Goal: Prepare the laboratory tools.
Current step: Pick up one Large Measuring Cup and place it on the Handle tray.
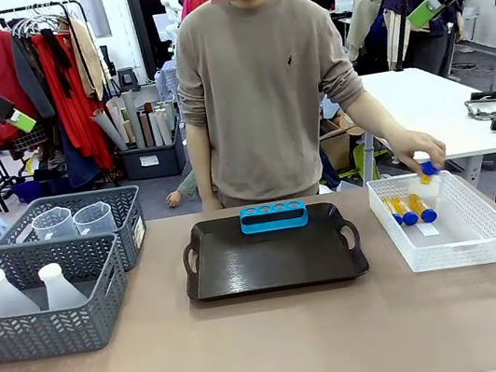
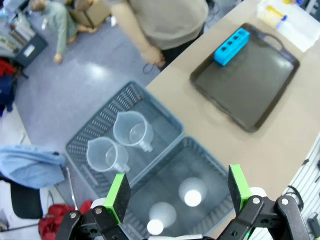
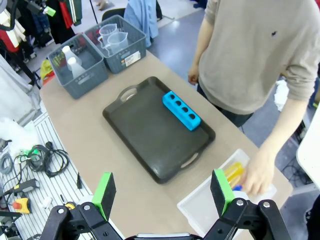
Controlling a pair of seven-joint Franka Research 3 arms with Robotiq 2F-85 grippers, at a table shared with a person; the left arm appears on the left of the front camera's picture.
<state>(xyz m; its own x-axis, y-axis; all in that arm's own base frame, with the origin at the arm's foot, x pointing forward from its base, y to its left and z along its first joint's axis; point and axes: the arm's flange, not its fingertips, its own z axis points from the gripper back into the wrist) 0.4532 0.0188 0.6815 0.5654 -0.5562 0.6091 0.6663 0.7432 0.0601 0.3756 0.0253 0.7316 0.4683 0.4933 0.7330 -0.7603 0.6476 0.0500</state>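
With the left gripper [image 2: 176, 190] and right gripper [image 3: 162, 192] both spread wide and empty, the translucent conical flasks [image 1: 6, 298] standing in the near grey basket [image 1: 46, 339] look light, smooth and slightly squashy, best pinched at the narrow neck.

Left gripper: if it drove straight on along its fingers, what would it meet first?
Probably the grey basket below: the open left gripper points down into it, with two white conical flasks between its fingers' lines. A flask top likely comes first; depth is unclear.
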